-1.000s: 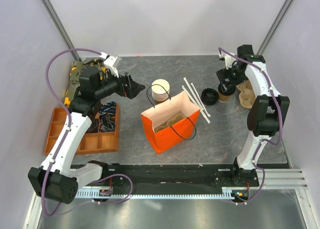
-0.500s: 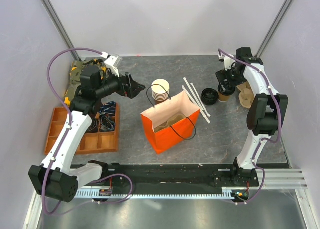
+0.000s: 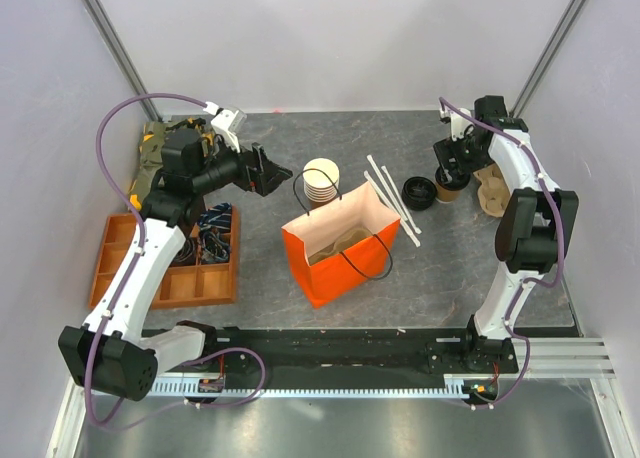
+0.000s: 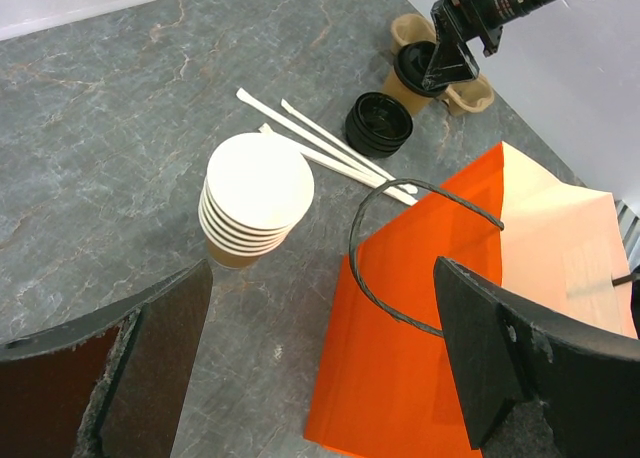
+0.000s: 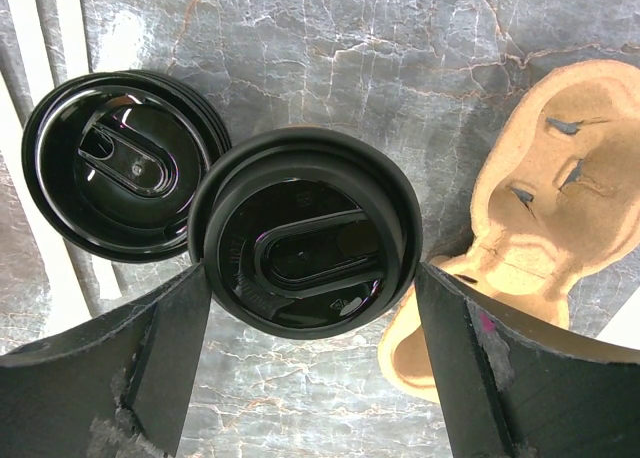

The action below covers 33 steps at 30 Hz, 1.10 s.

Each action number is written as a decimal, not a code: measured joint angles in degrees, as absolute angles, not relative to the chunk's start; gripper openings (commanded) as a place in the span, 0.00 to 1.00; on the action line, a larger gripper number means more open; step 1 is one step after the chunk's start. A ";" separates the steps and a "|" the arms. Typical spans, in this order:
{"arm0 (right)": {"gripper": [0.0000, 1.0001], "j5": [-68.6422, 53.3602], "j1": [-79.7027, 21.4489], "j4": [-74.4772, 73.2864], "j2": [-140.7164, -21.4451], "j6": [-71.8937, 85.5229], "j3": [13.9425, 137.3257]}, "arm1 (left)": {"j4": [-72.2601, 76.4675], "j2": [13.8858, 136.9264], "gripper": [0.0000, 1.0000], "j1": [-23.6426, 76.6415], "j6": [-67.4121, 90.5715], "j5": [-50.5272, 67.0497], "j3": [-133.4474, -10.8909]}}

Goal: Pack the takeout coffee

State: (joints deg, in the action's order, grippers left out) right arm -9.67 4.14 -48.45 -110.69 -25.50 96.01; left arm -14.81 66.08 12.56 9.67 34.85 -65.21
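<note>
Right wrist view: takeout coffee (image 5: 305,243) upright on table, between loose black lid (image 5: 115,163) and pulp cup carrier (image 5: 530,178). Right gripper (image 5: 312,278) spread astride it, pads seemingly just clear of lid rim. Left gripper (image 4: 320,278) gaping, nothing held. Paper cup probably light, crushable; lid may pop off. Best hold: cup wall below lid, gentle squeeze.

Lid (image 5: 300,248): glossy plastic (seemingly smooth).
</note>
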 measured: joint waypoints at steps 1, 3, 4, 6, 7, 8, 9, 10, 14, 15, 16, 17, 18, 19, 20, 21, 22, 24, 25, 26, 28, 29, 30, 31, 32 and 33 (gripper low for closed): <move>0.89 -9.85 4.14 -48.45 -110.63 -25.43 95.98 | -14.81 66.08 0.99 12.56 9.67 34.92 -65.28; 0.89 -10.13 4.25 -48.40 -110.56 -25.32 95.90 | -14.81 66.17 0.99 12.56 9.69 35.11 -65.43; 0.88 -10.24 4.25 -48.38 -110.52 -25.28 95.88 | -14.81 66.28 0.99 12.56 9.72 35.18 -65.56; 0.89 -10.46 4.25 -48.34 -110.43 -25.26 95.77 | -14.74 66.57 0.99 12.56 9.78 35.44 -65.84; 0.89 -10.50 4.25 -48.25 -110.39 -25.23 95.68 | -14.72 66.78 0.98 12.56 9.87 35.73 -65.98; 0.89 -10.55 4.27 -48.10 -110.30 -25.17 95.53 | -14.68 66.92 0.99 12.56 10.00 35.94 -66.04; 0.89 -10.59 4.29 -48.01 -110.21 -25.12 95.44 | -14.66 67.05 0.98 12.56 10.07 36.14 -66.06; 0.89 -10.66 4.29 -47.94 -110.17 -25.08 95.35 | -14.66 67.16 0.99 12.56 10.13 36.18 -66.06; 0.93 -10.70 4.29 -47.53 -110.00 -25.02 95.11 | -14.63 67.37 0.98 12.56 10.31 36.36 -66.06; 0.93 -10.70 4.29 -47.48 -109.95 -24.95 95.04 | -14.63 67.46 0.98 12.56 10.35 36.38 -66.06; 0.94 -10.68 4.29 -47.40 -109.78 -24.84 94.89 | -14.63 67.53 0.98 12.56 10.41 36.38 -66.06; 0.94 -10.68 4.29 -47.37 -109.65 -24.82 94.80 | -14.61 67.59 0.98 12.56 10.46 36.40 -66.06; 0.94 -10.70 4.29 -47.35 -109.54 -24.75 94.74 | -14.63 67.64 0.98 12.56 10.48 36.38 -66.06; 0.94 -10.68 4.29 -47.35 -109.45 -24.67 94.74 | -14.63 67.72 0.98 12.56 10.50 36.40 -66.06; 0.94 -10.68 4.29 -47.29 -109.38 -24.64 94.72 | -14.63 67.72 0.98 12.56 10.50 36.40 -66.06; 0.93 -10.68 4.29 -47.20 -109.32 -24.62 94.67 | -14.61 67.77 0.98 12.56 10.52 36.40 -66.06; 0.93 -10.68 4.29 -47.20 -109.21 -24.58 94.63 | -14.63 67.79 0.98 12.56 10.52 36.40 -66.06; 0.91 -10.70 4.29 -47.16 -108.99 -24.36 94.63 | -14.61 67.79 0.98 12.56 10.55 36.42 -66.06; 0.91 -10.72 4.29 -47.18 -108.88 -24.27 94.63 | -14.61 67.79 0.98 12.56 10.55 36.45 -66.06; 0.91 -10.74 4.29 -47.18 -108.79 -24.23 94.63 | -14.61 67.79 0.98 12.56 10.55 36.51 -66.06; 0.90 -10.90 4.29 -47.18 -108.55 -24.18 94.63 | -14.57 67.90 0.98 12.56 10.59 36.58 -66.06; 0.89 -10.94 4.29 -47.16 -108.51 -24.18 94.63 | -14.57 67.92 0.98 12.56 10.61 36.58 -66.06; 0.89 -10.96 4.29 -47.18 -108.49 -24.16 94.63 | -14.57 67.99 0.98 12.56 10.61 36.58 -66.06; 0.89 -11.00 4.29 -47.18 -108.49 -24.14 94.63 | -14.55 68.01 0.98 12.56 10.63 36.58 -66.06; 0.89 -11.11 4.29 -47.16 -108.49 -24.10 94.63 | -14.55 68.03 0.98 12.56 10.63 36.58 -66.06; 0.89 -11.20 4.29 -47.18 -108.49 -24.01 94.63 | -14.52 68.07 0.98 12.56 10.66 36.58 -66.06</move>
State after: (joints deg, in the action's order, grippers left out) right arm -11.20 4.29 -47.18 -108.49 -24.01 94.63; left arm -14.52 68.07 12.56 10.66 36.58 -66.06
